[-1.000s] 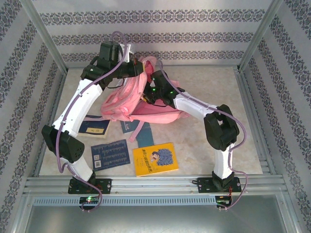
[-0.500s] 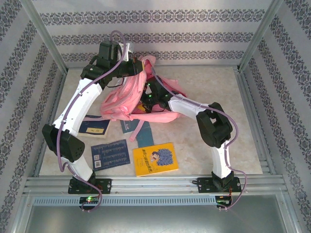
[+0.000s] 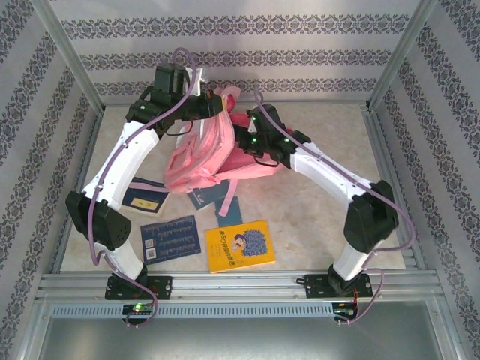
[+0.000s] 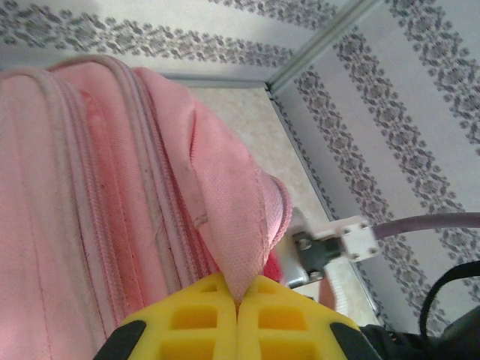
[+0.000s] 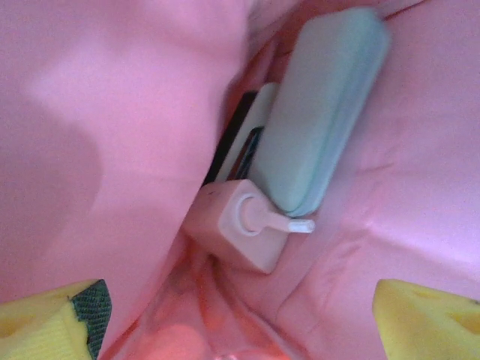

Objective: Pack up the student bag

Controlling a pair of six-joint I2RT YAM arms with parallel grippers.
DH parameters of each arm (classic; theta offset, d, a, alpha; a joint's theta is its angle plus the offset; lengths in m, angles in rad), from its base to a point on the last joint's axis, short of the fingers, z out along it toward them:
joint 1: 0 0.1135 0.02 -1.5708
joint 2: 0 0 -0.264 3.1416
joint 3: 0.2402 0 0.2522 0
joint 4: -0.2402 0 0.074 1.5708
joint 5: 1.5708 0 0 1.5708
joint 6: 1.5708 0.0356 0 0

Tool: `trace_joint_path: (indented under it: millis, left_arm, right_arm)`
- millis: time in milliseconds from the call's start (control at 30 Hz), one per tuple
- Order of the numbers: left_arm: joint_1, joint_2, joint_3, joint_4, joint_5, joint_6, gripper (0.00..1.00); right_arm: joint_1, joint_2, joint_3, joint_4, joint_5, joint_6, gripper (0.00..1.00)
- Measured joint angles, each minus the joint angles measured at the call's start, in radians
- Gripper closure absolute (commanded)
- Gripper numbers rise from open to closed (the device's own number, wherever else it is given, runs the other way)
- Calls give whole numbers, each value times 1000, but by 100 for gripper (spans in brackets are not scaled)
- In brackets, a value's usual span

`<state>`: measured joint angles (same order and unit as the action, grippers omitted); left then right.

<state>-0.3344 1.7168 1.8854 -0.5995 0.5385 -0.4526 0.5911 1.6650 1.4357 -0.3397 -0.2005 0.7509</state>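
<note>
Packing is partly done. The bag (image 3: pixel 206 154) hangs in the upper middle of the overhead view, its top pulled up by the left gripper (image 4: pixel 238 298), whose yellow fingers are pressed together on a fold of pink fabric at the bag's rim. The right gripper (image 5: pixel 240 321) is down inside the mouth, jaws spread wide with nothing between them. Below it 3 things already lie in the bag: a pale green case (image 5: pixel 330 112), a pink pump bottle touching the case's lower end, and a thin dark-edged item (image 5: pixel 234 142) beside them that I cannot identify.

Still out on the table (image 3: pixel 330 135) are a yellow book (image 3: pixel 240 246) at lower centre, a dark blue book (image 3: pixel 171 238) just left of it, a blue book with a yellow label (image 3: pixel 146 199) under the left arm, and 2 more near the bag's lower edge, a blue book (image 3: pixel 202 197) and a blue-green book (image 3: pixel 229 210). So at least 5 books look left to load, and the bag is not yet closed.

Compared with 1 second ago, the right arm has stretched out: its elbow has swung toward the lower right of the overhead view and its wrist sits a little higher and further right. The bag's lower part has drawn in and shifted right, off the labelled book. The left arm and the loose books look unchanged
</note>
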Motion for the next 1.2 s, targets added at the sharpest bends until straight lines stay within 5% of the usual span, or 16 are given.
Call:
trace_joint_path:
  millis: [133,333,600,833,1200]
  left_arm:
    - [-7,0,0,12,-19,0,100]
    - [15,9,0,39,-79,-1,100]
    - [16,81,61,45,-115,0,100]
    - [16,106,95,44,-130,1,100]
    - [16,106,96,45,-132,0,100]
  right_arm:
    - [2,-161,-164,-34,44,-94,49]
    - [29,-316,-303,-88,27,-221,70]
    - [170,-223,-326,-169,-52,-394,100]
    - [327,-38,-370,-254,-119,-490,100]
    - [353,110,-364,-270,-86,-432,100]
